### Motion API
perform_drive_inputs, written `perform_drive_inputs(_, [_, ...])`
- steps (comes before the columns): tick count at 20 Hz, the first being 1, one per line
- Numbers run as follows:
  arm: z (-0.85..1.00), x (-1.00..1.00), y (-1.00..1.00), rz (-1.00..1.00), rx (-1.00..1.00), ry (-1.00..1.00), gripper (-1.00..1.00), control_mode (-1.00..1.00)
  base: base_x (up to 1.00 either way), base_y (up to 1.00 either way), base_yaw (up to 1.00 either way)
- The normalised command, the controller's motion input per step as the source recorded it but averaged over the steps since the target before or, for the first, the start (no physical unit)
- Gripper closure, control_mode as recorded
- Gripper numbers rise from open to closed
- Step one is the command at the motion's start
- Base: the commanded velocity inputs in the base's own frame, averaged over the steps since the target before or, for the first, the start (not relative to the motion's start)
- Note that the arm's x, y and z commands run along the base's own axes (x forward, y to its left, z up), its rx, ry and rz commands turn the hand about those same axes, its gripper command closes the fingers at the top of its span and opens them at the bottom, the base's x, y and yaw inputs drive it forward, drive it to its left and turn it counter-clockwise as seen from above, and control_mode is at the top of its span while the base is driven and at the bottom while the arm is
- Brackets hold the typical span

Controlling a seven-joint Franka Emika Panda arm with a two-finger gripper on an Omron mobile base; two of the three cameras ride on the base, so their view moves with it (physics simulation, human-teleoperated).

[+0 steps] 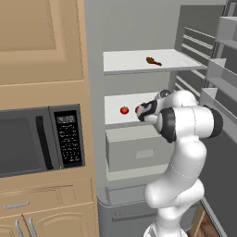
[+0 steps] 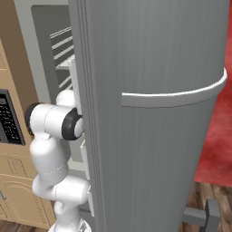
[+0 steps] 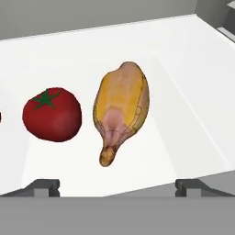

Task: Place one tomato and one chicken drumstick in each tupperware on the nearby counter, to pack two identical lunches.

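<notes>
A chicken drumstick [image 3: 120,110] lies on the white fridge shelf [image 3: 193,119], just beside a tomato [image 3: 53,114]. The gripper [image 3: 117,187] hovers above the drumstick with its jaws spread wide and empty. This looks like the picking step; next it must descend and close on the drumstick.

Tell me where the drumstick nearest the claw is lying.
In the hand view the drumstick lies on the white fridge shelf, just right of a tomato, apart from it, narrow end toward the open claw.
</notes>
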Motion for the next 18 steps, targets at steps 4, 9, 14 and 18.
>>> perform_drive_inputs(4, [-0.13,0.41,-0.18,0.0,0.0,0.0,-1.0,-1.0,0.0,0.0,0.0])
perform_drive_inputs(9, [-0.19,0.39,-0.05,0.0,0.0,0.0,-1.0,-1.0,0.0,0.0,0.0])
perform_drive_inputs(14, [-0.26,0.4,0.0,0.0,0.0,0.0,-1.0,-1.0,0.0,0.0,0.0])
perform_drive_inputs(18, [-0.3,0.42,0.0,0.0,0.0,0.0,-1.0,-1.0,0.0,0.0,0.0])
